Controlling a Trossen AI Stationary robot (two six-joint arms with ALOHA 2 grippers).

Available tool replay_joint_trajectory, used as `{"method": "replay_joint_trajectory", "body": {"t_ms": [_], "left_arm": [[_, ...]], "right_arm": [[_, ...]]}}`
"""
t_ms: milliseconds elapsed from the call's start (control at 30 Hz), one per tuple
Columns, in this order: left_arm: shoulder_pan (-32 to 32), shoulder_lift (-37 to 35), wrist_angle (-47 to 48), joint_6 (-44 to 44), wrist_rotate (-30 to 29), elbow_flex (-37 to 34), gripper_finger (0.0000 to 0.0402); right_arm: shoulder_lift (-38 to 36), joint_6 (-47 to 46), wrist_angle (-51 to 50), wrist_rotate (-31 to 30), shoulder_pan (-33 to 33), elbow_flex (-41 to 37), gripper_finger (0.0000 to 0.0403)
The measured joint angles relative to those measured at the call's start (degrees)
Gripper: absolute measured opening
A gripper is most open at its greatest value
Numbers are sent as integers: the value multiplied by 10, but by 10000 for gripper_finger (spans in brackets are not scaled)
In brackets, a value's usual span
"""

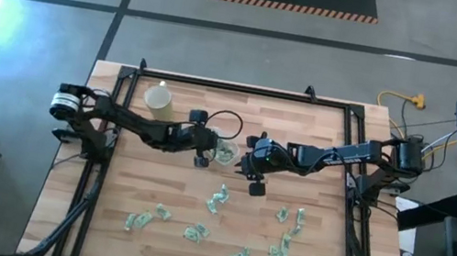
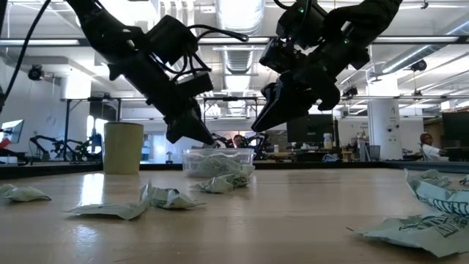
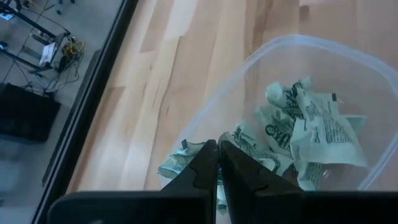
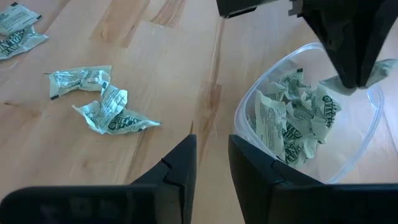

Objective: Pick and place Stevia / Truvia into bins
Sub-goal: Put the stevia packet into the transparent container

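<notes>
Left pincer (image 3: 217,163): fingers pressed together, tips at the near rim of the clear tub (image 3: 323,56). In the right wrist view a green-white scrap shows just beside those tips, over the tub's far rim; I judge it a Truvia sachet (image 4: 380,70) pinched there, not certain. From the tips, the tub's hollow lies straight ahead and below, so the coming release, as I judge it, turns on the tips being over the hollow rather than outside the wall. The loose crumpled sachets lie on the bench clear of the wall.

Right pincer (image 4: 211,163): fingers a narrow gap apart, nothing between them, hovering just beside the tub on the opposite side. In the high view both pincers meet at the tub (image 1: 226,153), left pincer (image 1: 203,152) closer on its rim, right pincer (image 1: 254,181) a little off.

Tub holds several crumpled sachets in a heap (image 4: 292,121). Nearest loose ones to the right pincer: 2 crumpled sachets (image 4: 102,102) close together on the bench, long axes roughly across the wood grain. More sachets (image 1: 217,199) lie scattered toward the front, well apart from the tub.

Surface: pale wood-plank bench (image 1: 320,134) with a dark frame. Pale yellow cup (image 1: 158,98) stands near the left arm, apart from the tub. Room: grey concrete floor, other workstations, and people far behind in the low view.
</notes>
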State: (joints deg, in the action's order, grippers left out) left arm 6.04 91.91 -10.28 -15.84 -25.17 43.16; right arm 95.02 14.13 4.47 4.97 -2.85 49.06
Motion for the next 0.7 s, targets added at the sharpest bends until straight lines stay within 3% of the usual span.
{"method": "replay_joint_trajectory", "body": {"t_ms": [267, 467, 700], "left_arm": [[0, -2, 0, -12, -1, 0, 7], [-1, -2, 1, -12, -1, -1, 72], [-5, -7, 9, 0, -2, -2, 139]], "right_arm": [[0, 0, 0, 0, 0, 0, 95], [0, 0, 0, 3, 0, 0, 106], [0, -2, 0, 83, 0, 0, 119]]}}
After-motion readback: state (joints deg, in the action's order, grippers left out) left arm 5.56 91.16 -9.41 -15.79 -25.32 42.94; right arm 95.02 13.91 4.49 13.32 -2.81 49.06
